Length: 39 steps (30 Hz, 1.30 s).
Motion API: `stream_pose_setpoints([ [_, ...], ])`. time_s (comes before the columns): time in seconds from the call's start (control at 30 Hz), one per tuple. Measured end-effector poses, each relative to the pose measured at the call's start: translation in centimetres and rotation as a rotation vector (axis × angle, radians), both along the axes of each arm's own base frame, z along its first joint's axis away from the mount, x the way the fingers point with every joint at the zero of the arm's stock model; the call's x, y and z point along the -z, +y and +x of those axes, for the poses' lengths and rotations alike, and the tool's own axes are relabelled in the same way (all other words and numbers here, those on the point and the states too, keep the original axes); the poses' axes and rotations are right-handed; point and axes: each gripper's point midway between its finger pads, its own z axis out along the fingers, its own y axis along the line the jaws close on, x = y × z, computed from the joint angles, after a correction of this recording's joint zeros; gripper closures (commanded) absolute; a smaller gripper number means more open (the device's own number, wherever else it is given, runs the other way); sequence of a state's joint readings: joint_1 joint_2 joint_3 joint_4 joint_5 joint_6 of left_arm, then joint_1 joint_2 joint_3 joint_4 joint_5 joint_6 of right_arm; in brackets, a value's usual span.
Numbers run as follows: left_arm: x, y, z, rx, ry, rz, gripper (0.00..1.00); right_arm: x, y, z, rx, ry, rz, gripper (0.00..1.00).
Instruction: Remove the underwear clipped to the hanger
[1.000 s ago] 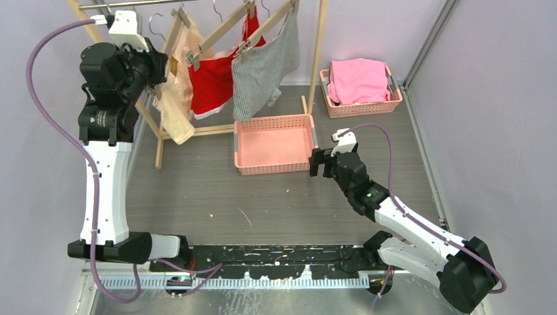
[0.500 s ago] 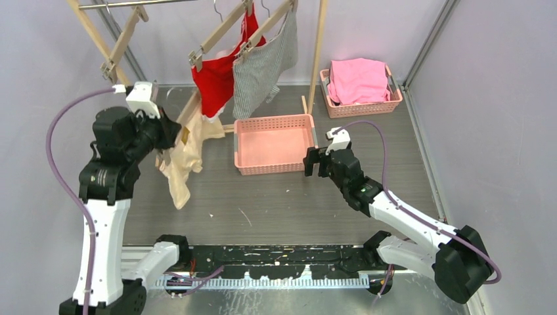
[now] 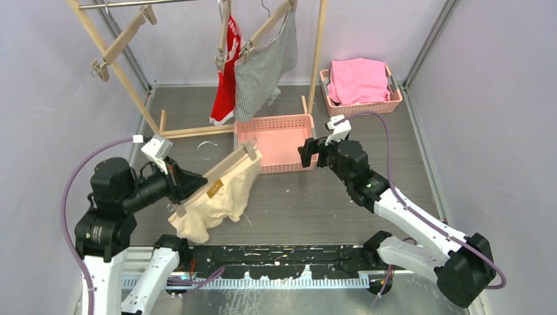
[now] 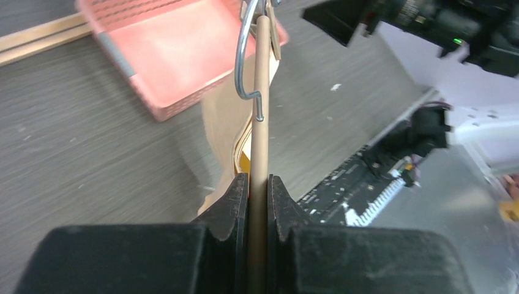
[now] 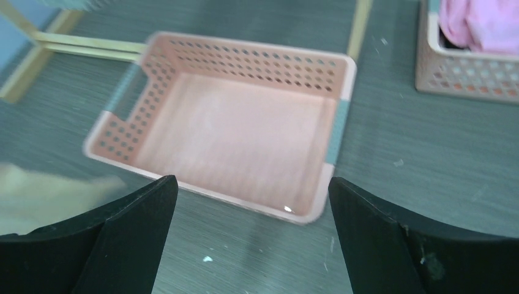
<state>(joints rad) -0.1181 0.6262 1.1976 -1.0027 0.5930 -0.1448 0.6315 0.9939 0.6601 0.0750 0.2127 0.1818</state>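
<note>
My left gripper [image 3: 178, 189] is shut on the wooden hanger [image 3: 226, 169] with the pale peach briefs [image 3: 213, 210] clipped to it, held well above the table near the pink basket. In the left wrist view the hanger bar [image 4: 259, 110] runs between my fingers [image 4: 235, 202], its metal hook [image 4: 245, 55] ahead. The red briefs [image 3: 226, 79] and the striped briefs [image 3: 263, 65] hang on hangers from the rack. My right gripper [image 3: 309, 152] is open and empty by the pink basket's right front corner [image 5: 324, 202].
The open pink basket [image 3: 253, 122] sits mid-table. A second basket [image 3: 392, 104] with a bright pink cloth [image 3: 358, 79] stands at back right. The wooden rack [image 3: 125, 79] with an empty hanger [image 3: 118, 42] stands at back left.
My left arm has pulled the hanger with the peach briefs off the rack and down toward the front, swinging it toward the basket. My right gripper has moved slightly toward the basket.
</note>
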Motion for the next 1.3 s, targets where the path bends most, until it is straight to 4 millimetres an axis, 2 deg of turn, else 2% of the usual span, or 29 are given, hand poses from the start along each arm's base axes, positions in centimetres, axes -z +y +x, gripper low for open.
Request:
stream_pose_setpoints([
  [0.1,-1.1,-1.5,-2.1,0.104,-0.051,-0.076,1.00,-2.9,1.4,-0.5,-0.087,-0.050,0.041,0.02],
  [0.2,-1.1,-2.8,-3.0,0.195,-0.088,-0.134,1.00,-6.2,2.8,-1.6,-0.195,-0.109,0.090,0.02],
  [0.37,0.6,-3.8,-2.4,0.267,-0.072,-0.183,1.00,-11.3,4.3,-4.6,-0.366,-0.212,0.162,0.00],
  [0.53,1.3,-4.6,-1.6,0.317,-0.094,-0.220,1.00,-14.4,5.6,-7.7,-0.536,-0.288,0.220,0.00],
  [0.63,0.6,-5.0,-1.4,0.355,-0.134,-0.247,1.00,-14.9,6.9,-8.8,-0.637,-0.294,0.247,0.00],
  [0.8,-1.0,-5.5,-1.6,0.409,-0.209,-0.273,1.00,-14.0,9.2,-9.8,-0.782,-0.239,0.290,0.00],
  [0.93,-1.9,-5.7,-1.9,0.442,-0.250,-0.282,1.00,-13.9,10.4,-10.4,-0.866,-0.204,0.332,0.05],
  [1.17,-2.3,-5.8,-2.1,0.464,-0.278,-0.282,1.00,-16.3,11.2,-11.7,-0.962,-0.230,0.405,0.07],
  [1.2,-2.2,-5.8,-2.1,0.466,-0.280,-0.281,1.00,-16.6,11.2,-11.8,-0.969,-0.237,0.410,0.08],
  [1.3,-2.0,-5.8,-1.9,0.466,-0.279,-0.280,1.00,-17.1,11.4,-12.0,-0.990,-0.243,0.424,0.22],
])
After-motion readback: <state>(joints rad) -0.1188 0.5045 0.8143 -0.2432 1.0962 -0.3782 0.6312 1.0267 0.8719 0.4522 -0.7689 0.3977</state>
